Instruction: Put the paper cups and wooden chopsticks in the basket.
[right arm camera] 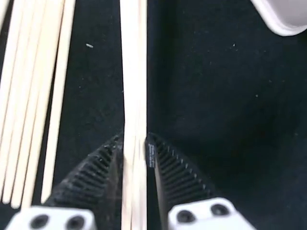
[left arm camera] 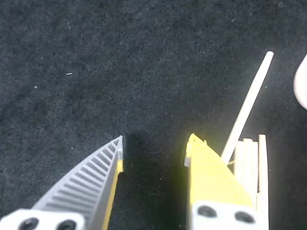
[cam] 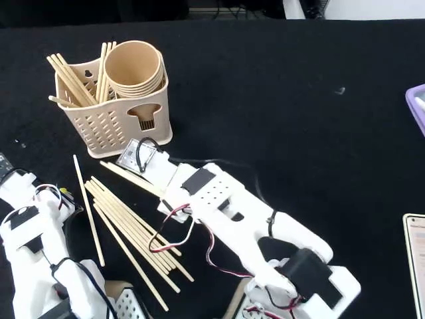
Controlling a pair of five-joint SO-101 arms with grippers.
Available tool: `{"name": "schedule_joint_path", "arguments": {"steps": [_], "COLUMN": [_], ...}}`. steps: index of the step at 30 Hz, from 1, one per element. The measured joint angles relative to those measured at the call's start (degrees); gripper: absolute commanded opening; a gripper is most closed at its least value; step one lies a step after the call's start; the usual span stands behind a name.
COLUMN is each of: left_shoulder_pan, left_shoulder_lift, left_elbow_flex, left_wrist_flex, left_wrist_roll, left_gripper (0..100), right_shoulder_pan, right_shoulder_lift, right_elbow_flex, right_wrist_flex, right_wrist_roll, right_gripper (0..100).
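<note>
A beige basket (cam: 113, 123) stands at the back left. It holds stacked paper cups (cam: 133, 66) and several wooden chopsticks (cam: 70, 80). My right gripper (right arm camera: 134, 143) is shut on a pair of chopsticks (right arm camera: 133, 86) lying flat on the black cloth just in front of the basket, whose corner (right arm camera: 283, 19) shows nearby. Several loose chopsticks (cam: 133, 229) lie fanned out between the arms. My left gripper (left arm camera: 153, 146) hangs open over bare cloth, with the tip of a single chopstick (left arm camera: 247, 105) just beside one finger. The left arm (cam: 30, 226) sits at the front left.
A purple container edge (cam: 416, 106) shows at the far right, and a white flat object (cam: 415, 259) lies at the right front edge. The right arm's body (cam: 265, 232) stretches across the front centre. Black cloth covers the table.
</note>
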Motion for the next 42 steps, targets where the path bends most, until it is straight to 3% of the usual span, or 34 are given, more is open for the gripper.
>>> {"name": "schedule_joint_path", "arguments": {"steps": [6, 28, 32, 42], "left_shoulder_pan": [0.00, 0.00, 0.00, 0.00], "left_shoulder_lift": [0.00, 0.00, 0.00, 0.00], "left_elbow_flex": [0.00, 0.00, 0.00, 0.00], "left_wrist_flex": [0.00, 0.00, 0.00, 0.00], "left_wrist_roll": [0.00, 0.00, 0.00, 0.00], "left_gripper": [22, 22, 22, 22], "right_shoulder_pan": [0.00, 0.00, 1.76, 2.73], "right_shoulder_lift": [6.95, 8.18, 8.88, 4.84], "right_elbow_flex": [0.18, 0.18, -0.62, -0.62], "right_wrist_flex": [-1.23, -1.49, -1.67, 1.41], "right_wrist_roll": [-0.09, 0.26, 3.78, 4.66], "right_gripper": [14.1, 12.3, 0.8, 1.1]}}
